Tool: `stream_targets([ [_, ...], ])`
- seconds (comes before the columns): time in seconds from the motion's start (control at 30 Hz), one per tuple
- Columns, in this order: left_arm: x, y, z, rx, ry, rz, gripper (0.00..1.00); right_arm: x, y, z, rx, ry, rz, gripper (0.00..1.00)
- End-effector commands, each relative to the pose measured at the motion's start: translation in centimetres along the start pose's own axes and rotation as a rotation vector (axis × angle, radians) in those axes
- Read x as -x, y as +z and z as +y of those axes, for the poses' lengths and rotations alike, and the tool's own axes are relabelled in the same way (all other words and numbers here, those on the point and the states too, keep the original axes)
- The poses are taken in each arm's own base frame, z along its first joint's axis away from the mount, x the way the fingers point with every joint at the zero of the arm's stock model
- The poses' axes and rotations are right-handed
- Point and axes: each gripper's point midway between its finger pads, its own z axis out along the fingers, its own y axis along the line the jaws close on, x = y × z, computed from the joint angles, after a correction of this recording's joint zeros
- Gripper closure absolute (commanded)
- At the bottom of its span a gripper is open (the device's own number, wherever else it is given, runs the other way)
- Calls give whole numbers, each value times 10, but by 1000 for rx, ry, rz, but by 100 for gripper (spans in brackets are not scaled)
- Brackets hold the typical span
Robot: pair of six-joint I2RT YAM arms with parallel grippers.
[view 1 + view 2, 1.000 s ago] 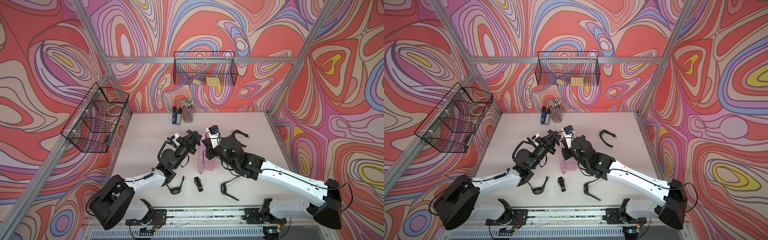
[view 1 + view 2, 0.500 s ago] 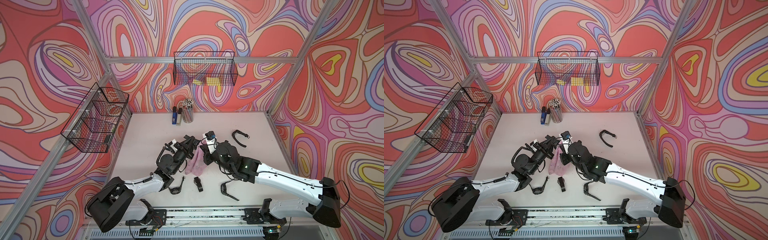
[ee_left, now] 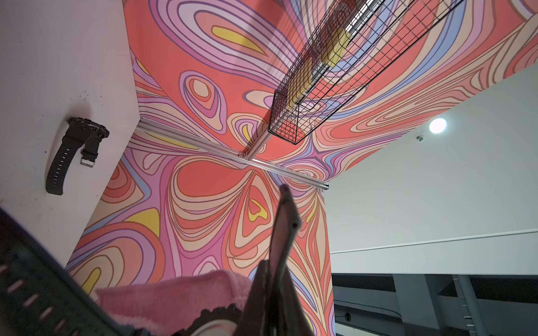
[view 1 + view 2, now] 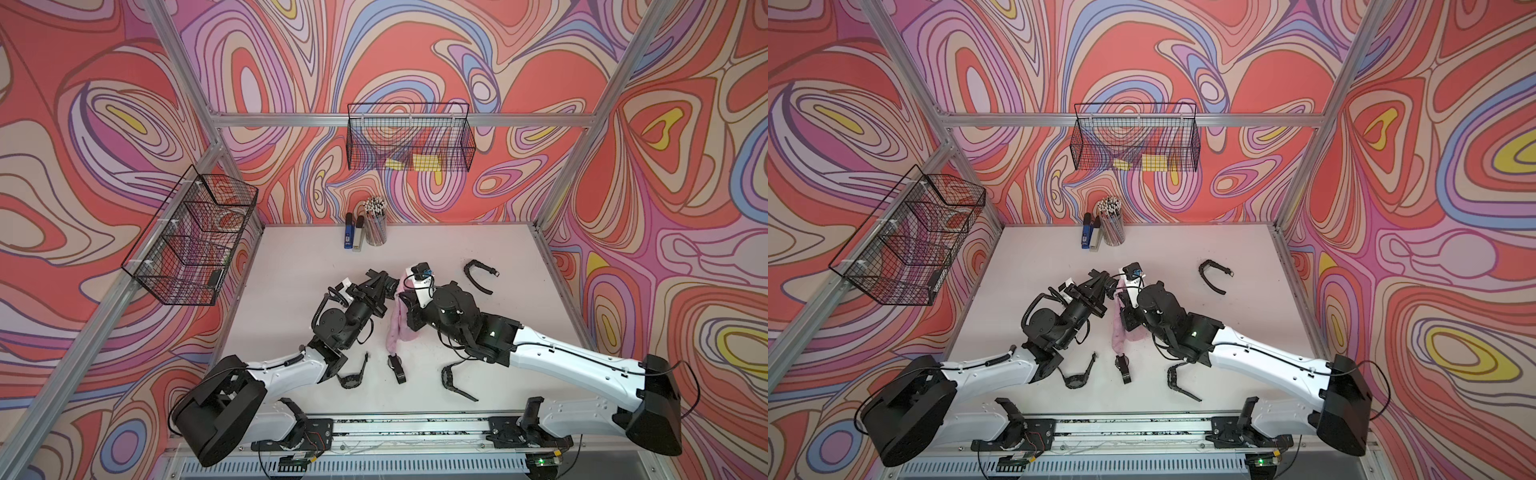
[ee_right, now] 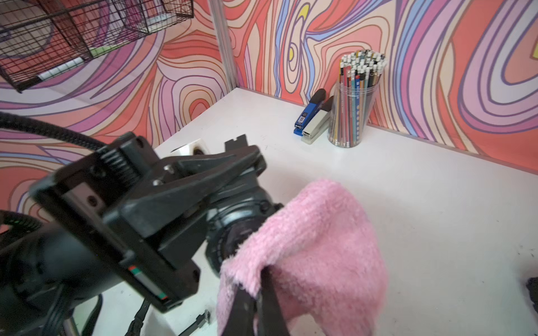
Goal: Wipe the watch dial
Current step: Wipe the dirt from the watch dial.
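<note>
A black watch [image 5: 233, 232] is raised above the table, and my left gripper [image 3: 275, 273] is shut on its strap [image 3: 285, 215]. In both top views the left gripper [image 4: 384, 286] [image 4: 1106, 286] points toward the right arm. My right gripper [image 5: 259, 291] is shut on a fluffy pink cloth [image 5: 314, 247]. The cloth lies against the watch and covers part of the dial. Part of the dial [image 3: 215, 324] shows under the cloth [image 3: 174, 296] in the left wrist view. In both top views the cloth [image 4: 397, 324] [image 4: 1119, 328] hangs down between the two grippers.
Other black watches lie on the white table [image 4: 291, 266]: one at the back right [image 4: 478, 276] and three near the front [image 4: 353, 374] [image 4: 397, 368] [image 4: 455, 380]. A pencil cup [image 4: 376, 226] and staplers [image 4: 349, 235] stand at the back wall. Wire baskets [image 4: 409, 141] [image 4: 191, 241] hang on the walls.
My right gripper has moved the cloth left, up against the watch in my left gripper. Over the last half second, my left arm has barely moved, but my right gripper is moving now.
</note>
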Motion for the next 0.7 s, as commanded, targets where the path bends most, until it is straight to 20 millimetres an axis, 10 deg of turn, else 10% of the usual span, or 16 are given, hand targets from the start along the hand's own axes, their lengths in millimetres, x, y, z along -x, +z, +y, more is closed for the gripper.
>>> stream_targets([
  [0.0,-21,1,-32,-110,-40,73,100,-12,7,15,24,-22,28,100],
  [0.67,-24,-2,-35,-117,-35,75,100,32,6,-53,-132,-12,-43,100],
])
